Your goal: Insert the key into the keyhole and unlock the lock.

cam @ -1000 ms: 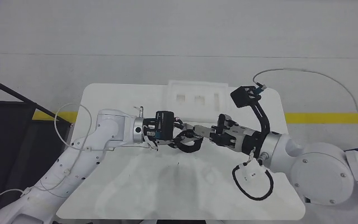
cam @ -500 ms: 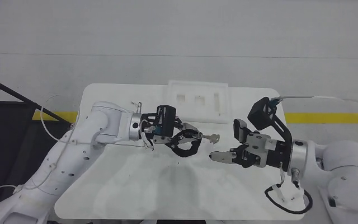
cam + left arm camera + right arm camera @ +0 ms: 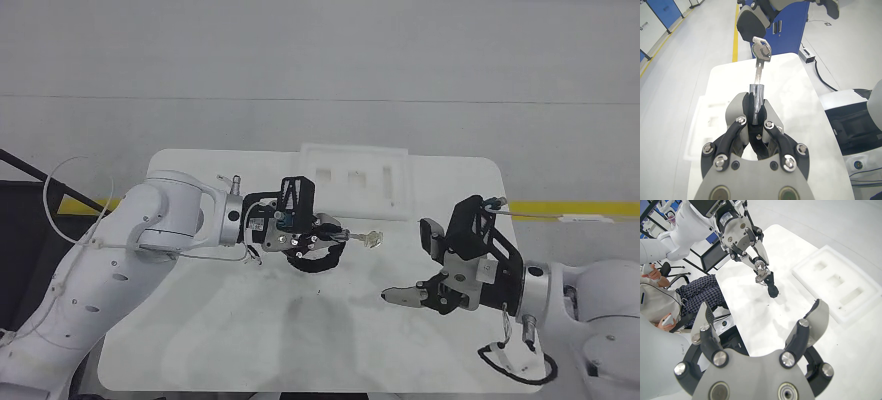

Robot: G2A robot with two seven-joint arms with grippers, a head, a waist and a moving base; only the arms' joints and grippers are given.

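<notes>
Nearest to me, my right gripper (image 3: 761, 305) hangs above the table (image 3: 250, 340), well short of the foam tray (image 3: 340, 178) and off toward its right end. Its jaws stand wide with nothing between them. Farther out, just in front of the tray's middle, my left gripper (image 3: 754, 100) has its jaws clamped on the lock (image 3: 757, 98), a chrome cylinder with a black cable hanging from it. The key (image 3: 761, 50) sits with its blade in the cylinder's end, and its head sticks out free toward my right gripper. Farthest off lies the tray itself, with three hollows in it.
</notes>
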